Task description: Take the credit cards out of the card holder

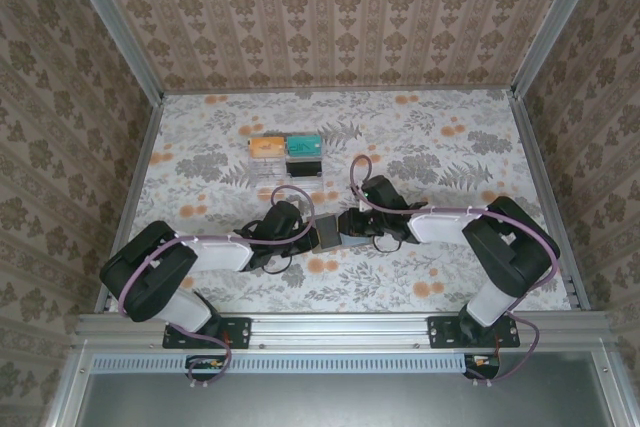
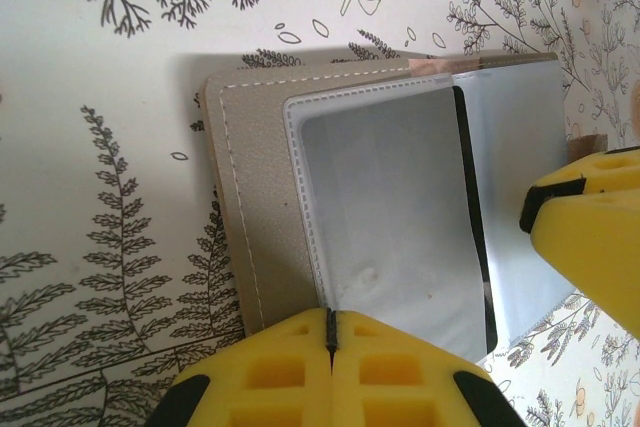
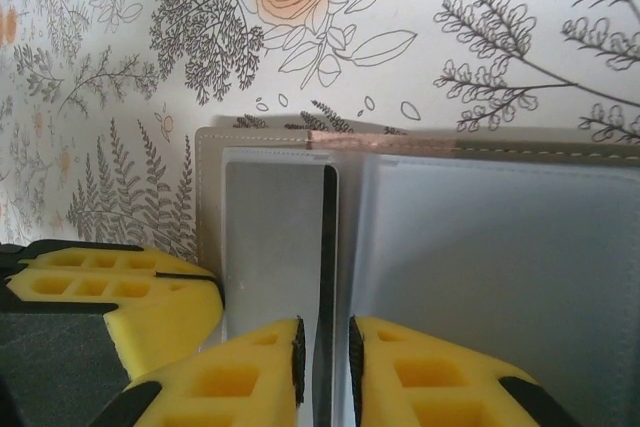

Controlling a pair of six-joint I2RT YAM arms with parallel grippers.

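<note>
A clear stand point(image 1: 287, 157) stands behind the card holder point(image 1: 328, 233); the table point(image 1: 470, 162) lies open either side.

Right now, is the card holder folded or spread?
Spread: card holder lies open, grey inner panels up; left gripper pinches its pocket edge.

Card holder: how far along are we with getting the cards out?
Done: the card holder lies open on the table, grey inner panels up. In hand: the left gripper is shut on a panel's edge, and the right gripper is open over a thin dark edge between the panels, possibly a card. Left: no card looks clear of its pocket yet, so all the pulling out remains.
</note>
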